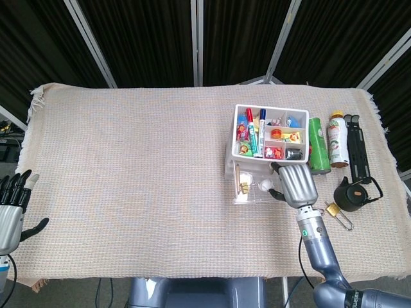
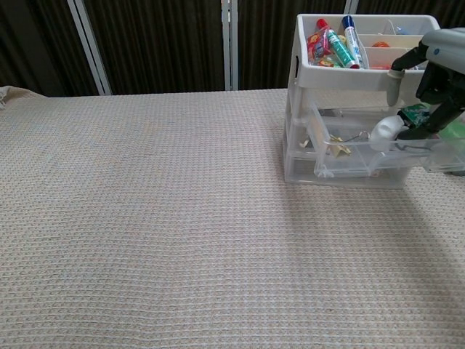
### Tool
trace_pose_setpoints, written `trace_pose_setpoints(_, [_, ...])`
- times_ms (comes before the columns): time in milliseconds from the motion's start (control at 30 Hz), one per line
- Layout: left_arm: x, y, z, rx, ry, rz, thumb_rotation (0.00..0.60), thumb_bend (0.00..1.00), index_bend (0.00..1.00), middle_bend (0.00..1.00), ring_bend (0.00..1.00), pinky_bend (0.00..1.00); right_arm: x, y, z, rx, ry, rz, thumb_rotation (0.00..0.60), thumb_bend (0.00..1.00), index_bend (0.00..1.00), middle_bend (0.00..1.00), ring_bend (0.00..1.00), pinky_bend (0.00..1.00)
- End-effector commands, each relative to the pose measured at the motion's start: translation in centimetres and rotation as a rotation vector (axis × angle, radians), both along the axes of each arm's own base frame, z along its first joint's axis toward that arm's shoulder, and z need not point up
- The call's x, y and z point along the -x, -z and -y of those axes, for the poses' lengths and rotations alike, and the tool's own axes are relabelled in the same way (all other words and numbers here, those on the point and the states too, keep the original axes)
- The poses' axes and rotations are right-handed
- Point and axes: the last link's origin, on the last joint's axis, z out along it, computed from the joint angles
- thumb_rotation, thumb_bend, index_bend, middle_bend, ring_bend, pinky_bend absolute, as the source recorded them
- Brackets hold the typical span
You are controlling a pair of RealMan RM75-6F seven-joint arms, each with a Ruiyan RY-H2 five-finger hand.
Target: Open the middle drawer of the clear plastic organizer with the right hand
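The organizer (image 2: pixel 349 109) is clear ribbed plastic under a white top tray (image 1: pixel 270 132) of markers and small bits, standing right of centre on the tabletop (image 1: pixel 128 167). Its middle drawer (image 2: pixel 363 149) juts out toward the robot, with clips inside. The right hand (image 1: pixel 294 185) is grey metal, reaching level into the open drawer, fingers (image 2: pixel 396 73) at a white object with a green part; whether it grips is unclear. The left hand (image 1: pixel 11 208) hovers spread and empty at the near left corner. A woven beige cloth covers the tabletop; dark curtains hang behind.
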Motion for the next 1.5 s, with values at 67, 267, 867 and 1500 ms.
trace_pose_setpoints(67, [0.0,0.0,0.1,-0.002,0.002,0.002,0.600,0.17,0.00,0.00,0.00,0.00,0.0,0.2,0.0,-0.006,0.003,-0.011,0.600,0.11,0.54,1.00,1.00,0.77])
trace_pose_setpoints(267, [0.0,-0.1,0.1,0.001,0.000,0.006,0.600,0.17,0.00,0.00,0.00,0.00,0.1,0.5,0.0,-0.011,0.011,-0.016,0.600,0.15,0.56,1.00,1.00,0.77])
trace_pose_setpoints(867, [0.0,-0.2,0.0,0.006,0.001,0.021,0.600,0.17,0.00,0.00,0.00,0.00,-0.2,1.8,-0.2,-0.021,-0.006,0.021,0.600,0.29,0.64,1.00,1.00,0.77])
trace_pose_setpoints(1500, [0.0,-0.3,0.1,0.005,0.001,0.026,0.600,0.17,0.00,0.00,0.00,0.00,-0.7,-2.7,-1.1,0.092,-0.044,0.103,0.600,0.29,0.64,1.00,1.00,0.77])
